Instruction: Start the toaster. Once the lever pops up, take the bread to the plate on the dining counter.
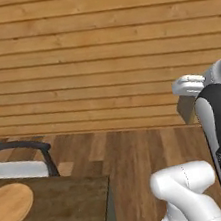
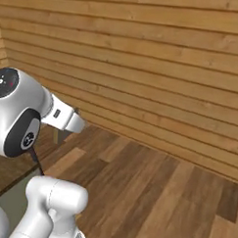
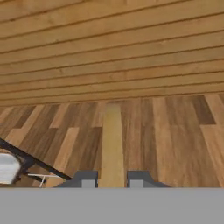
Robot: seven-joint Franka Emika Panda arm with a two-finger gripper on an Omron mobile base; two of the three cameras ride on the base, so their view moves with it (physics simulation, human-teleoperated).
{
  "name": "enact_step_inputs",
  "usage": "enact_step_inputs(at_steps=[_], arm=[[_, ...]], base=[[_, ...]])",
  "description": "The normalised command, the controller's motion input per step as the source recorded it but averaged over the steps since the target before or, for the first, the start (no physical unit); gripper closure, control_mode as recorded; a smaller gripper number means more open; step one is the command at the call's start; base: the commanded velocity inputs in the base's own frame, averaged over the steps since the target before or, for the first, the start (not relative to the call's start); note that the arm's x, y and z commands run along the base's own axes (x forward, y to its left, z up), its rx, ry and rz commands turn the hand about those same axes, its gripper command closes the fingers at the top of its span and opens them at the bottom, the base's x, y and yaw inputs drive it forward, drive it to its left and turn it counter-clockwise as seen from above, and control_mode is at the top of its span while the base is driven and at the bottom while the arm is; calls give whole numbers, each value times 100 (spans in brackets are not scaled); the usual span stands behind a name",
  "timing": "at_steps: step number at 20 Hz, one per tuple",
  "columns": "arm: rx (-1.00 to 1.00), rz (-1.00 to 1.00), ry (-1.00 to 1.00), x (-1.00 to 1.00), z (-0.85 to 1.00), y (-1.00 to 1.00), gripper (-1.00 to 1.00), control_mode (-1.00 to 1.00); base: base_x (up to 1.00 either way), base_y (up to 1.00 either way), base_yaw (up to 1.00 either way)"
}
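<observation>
My gripper [image 3: 112, 181] is shut on the bread [image 3: 112, 140], a thin tan slice seen edge-on between the two dark fingertips. From the left base view the bread [image 1: 186, 110] hangs below the white hand [image 1: 188, 85], high over the wooden floor. The round tan plate [image 1: 10, 206] lies on the dark brown dining counter [image 1: 67, 210] at the lower left, well left of and below the gripper. In the right base view the gripper [image 2: 61, 129] holds the bread [image 2: 58, 136] above the counter's corner [image 2: 6, 172]. The toaster and its lever are out of view.
A black-framed chair with a white seat [image 1: 22, 161] stands behind the dining counter, and its edge shows in the hand view [image 3: 13, 166]. A wood-plank wall [image 1: 97, 48] runs across the back. Open wooden floor [image 2: 152, 191] stretches to the right.
</observation>
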Motion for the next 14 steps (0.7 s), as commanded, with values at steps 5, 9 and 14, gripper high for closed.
enact_step_inputs(at_steps=[5, 9, 14], arm=[[0, 0, 0, 0, 0, 0, 100, 100], [0, 0, 0, 0, 0, 0, 100, 100], [0, 0, 0, 0, 0, 0, 100, 100]], base=[[100, -51, 31], [100, -49, 36], [100, -38, 45]])
